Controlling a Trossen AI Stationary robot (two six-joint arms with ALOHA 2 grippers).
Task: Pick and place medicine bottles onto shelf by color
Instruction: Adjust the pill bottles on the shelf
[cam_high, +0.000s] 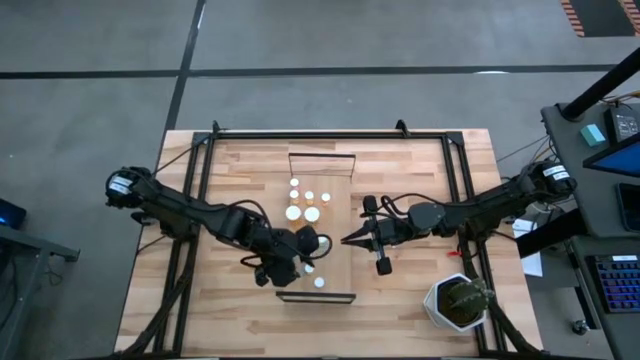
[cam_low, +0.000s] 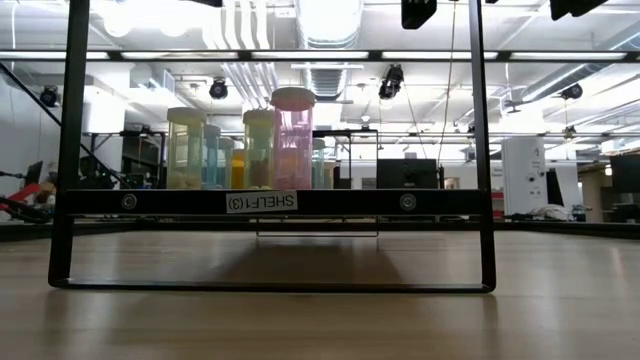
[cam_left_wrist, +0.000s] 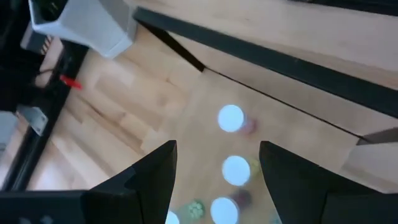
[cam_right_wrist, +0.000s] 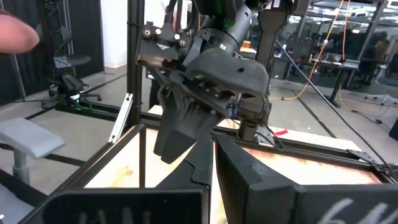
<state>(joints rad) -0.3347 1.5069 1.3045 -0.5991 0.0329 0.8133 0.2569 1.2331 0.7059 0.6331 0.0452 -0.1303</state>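
Potted cactus (cam_high: 461, 301) in white pot at table's (cam_high: 230, 165) near right corner. Keyboard (cam_high: 612, 283), blue monitor (cam_high: 615, 155) on side desk.

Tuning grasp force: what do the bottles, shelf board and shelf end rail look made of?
Medicine bottles: translucent tinted plastic by the look, light passing through the bodies; caps opaque white, probably plastic. Shelf board: pale, matte, wood-look, though no grain is visible. End rail: thin black bar, likely painted metal.

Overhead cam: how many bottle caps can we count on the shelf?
9 caps: six clustered at the shelf's far end, one partly hidden midway, and two near its front rail beside the open left gripper. That gripper may hide more.
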